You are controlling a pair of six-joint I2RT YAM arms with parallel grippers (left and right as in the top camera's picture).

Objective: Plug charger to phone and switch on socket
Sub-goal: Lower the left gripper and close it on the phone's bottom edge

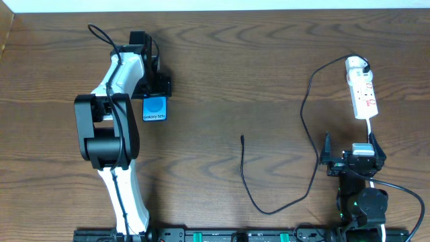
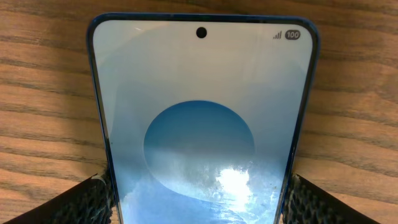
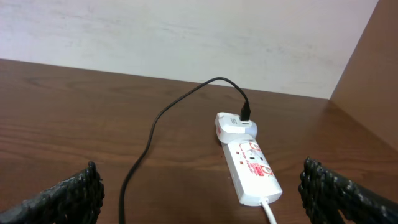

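Note:
The phone (image 1: 154, 107) lies flat on the wooden table at the left, its blue screen up. My left gripper (image 1: 155, 101) reaches over it from the far side. In the left wrist view the phone (image 2: 202, 124) fills the frame, and the left gripper (image 2: 199, 205) has a black pad at each long edge. The charger cable (image 1: 306, 101) loops across the table, its free plug tip (image 1: 242, 138) lying mid-table, apart from the phone. Its white adapter (image 1: 358, 65) sits in the socket (image 1: 364, 97) at the far right. My right gripper (image 1: 349, 144) stands open just short of the socket (image 3: 254, 171), touching nothing.
The socket's white cord (image 1: 369, 128) runs toward my right gripper and passes under it. A pale wall (image 3: 186, 37) rises behind the table's far edge. The black cable (image 3: 149, 143) crosses the wood left of the strip.

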